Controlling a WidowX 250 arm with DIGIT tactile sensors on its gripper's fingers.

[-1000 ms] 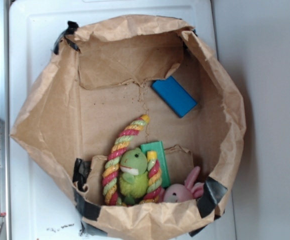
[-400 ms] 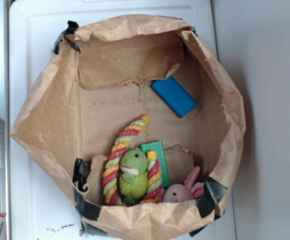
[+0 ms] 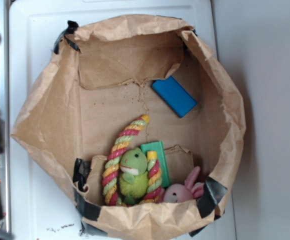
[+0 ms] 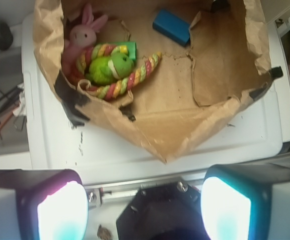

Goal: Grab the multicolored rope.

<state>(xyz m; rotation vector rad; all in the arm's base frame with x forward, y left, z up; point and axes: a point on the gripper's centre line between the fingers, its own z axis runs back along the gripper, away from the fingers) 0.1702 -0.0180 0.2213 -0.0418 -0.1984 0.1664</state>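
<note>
- Lying in the paper bag (image 3: 45, 120) at its 6 o'clock edge in the exterior view, the multicolored rope (image 3: 116, 150) arches around a green frog plush (image 3: 133, 172).
- A pink bunny (image 3: 181, 190) sits just beside it at 4 o'clock; a green block (image 3: 157, 155) touches the rope.
- A blue block (image 3: 174, 96) lies well apart at 1 o'clock.
- The end effector (image 4: 144, 210) hangs wide apart, empty, over the white worktop (image 4: 135, 160) outside the bag.

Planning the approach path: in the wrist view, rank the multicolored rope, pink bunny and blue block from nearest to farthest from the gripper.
1. multicolored rope: left-centre of the bag, nearest the gripper.
2. pink bunny: behind the rope, far left corner.
3. blue block: back of the bag; too close to the bunny to call.
</note>
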